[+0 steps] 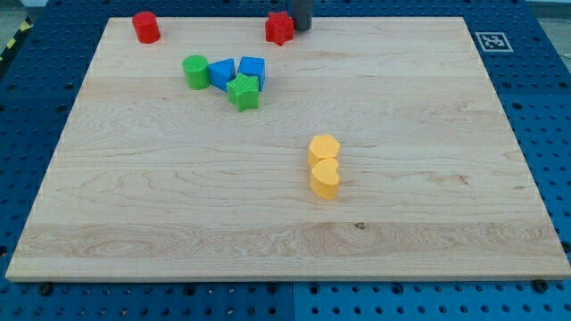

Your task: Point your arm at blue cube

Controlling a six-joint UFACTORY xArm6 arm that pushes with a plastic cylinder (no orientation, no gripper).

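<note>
The blue cube [252, 69] sits near the view's top left of centre, touching a blue triangular block [221, 73] on its left and a green star block [243, 92] below it. My tip [302, 28] is at the board's top edge, right beside a red star block [279, 28]. The tip is up and to the right of the blue cube, well apart from it.
A green cylinder [195, 71] stands left of the blue triangular block. A red cylinder [146, 27] is at the top left. A yellow hexagonal block [324, 148] and a yellow heart-shaped block touch near the centre. The wooden board [428, 178] has a marker tag [491, 40] beyond its top right corner.
</note>
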